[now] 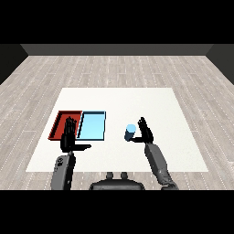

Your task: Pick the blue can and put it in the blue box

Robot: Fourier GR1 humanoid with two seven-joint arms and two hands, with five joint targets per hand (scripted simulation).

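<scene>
A blue can (130, 132) stands upright on the white table (151, 105), right of the two trays. My right hand (145, 131) is just to the can's right, fingers straight and pointing up, thumb reaching toward the can's base; it is open and does not hold the can. The light blue tray (93, 125) lies left of the can, with nothing in it. My left hand (68, 137) is raised over the red tray's near right corner, fingers straight, thumb stuck out to the right, open.
The red tray (61, 122) lies against the blue tray's left side, partly hidden by my left hand. The table's front edge runs just below both hands.
</scene>
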